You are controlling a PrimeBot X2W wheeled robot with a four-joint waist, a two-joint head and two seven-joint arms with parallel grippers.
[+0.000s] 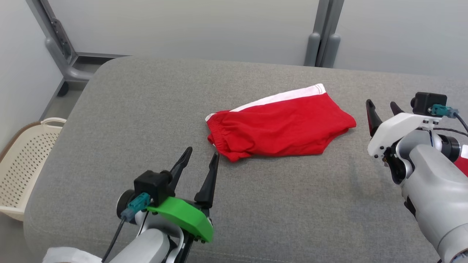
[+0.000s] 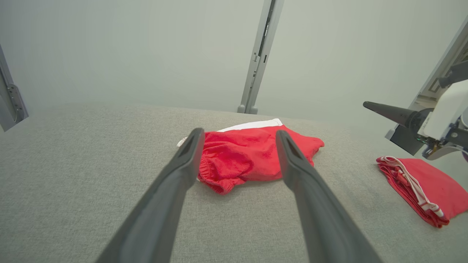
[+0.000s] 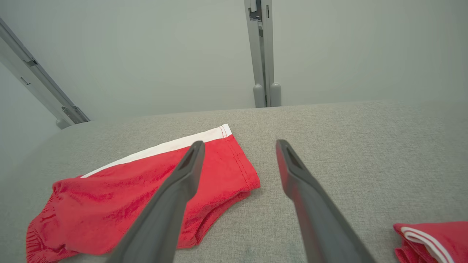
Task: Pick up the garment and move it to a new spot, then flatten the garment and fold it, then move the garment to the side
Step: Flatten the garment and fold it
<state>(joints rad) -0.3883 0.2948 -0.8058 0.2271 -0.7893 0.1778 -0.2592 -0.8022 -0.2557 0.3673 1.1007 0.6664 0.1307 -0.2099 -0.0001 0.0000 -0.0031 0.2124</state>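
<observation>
red shorts (image 1: 281, 126) on grey surface (image 1: 146, 109), our left gripper (image 1: 203, 151) wide at their near side, our right gripper (image 1: 380, 102) wide at their right

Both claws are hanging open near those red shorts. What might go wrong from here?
1. The red shorts lie doubled over; a pinch by the left gripper or right gripper may catch only the top layer and undo the fold.
2. Another folded red garment lies near the right gripper; sliding the shorts that way may disturb it.
</observation>
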